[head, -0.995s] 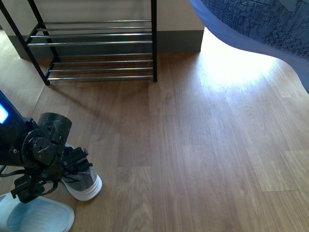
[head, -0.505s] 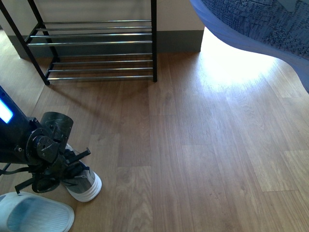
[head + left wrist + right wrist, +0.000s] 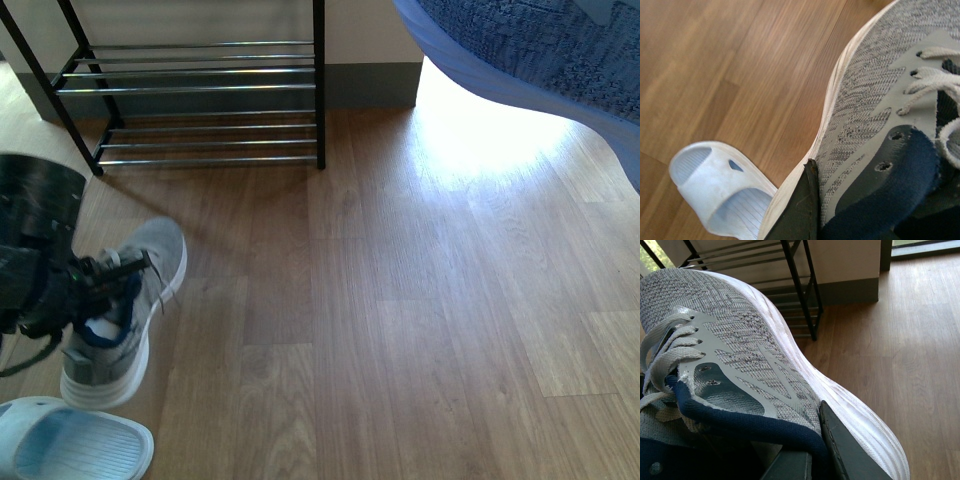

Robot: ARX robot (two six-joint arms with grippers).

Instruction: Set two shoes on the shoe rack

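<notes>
Front view: the left gripper (image 3: 105,290), at 9 o'clock, is clamped on the collar of a grey sneaker (image 3: 152,262). The shoe is held above the floor (image 3: 400,300), its toe pointing toward 1 o'clock. A slide (image 3: 70,445) lies on the floor at 7 o'clock, just below the sneaker's heel. The rack (image 3: 190,88) stands at 11 o'clock, well apart from both. The other sneaker hangs at 1 o'clock.

Left wrist view: one dark finger (image 3: 801,210) presses the sneaker's (image 3: 865,100) white sole wall beside the navy collar. The slide (image 3: 720,190) lies beside it.

Right wrist view: the right gripper (image 3: 815,460) is closed on a sneaker (image 3: 740,340). One finger (image 3: 850,455) lies against the sole wall outside the collar. The rack (image 3: 795,285) is beyond the toe.
</notes>
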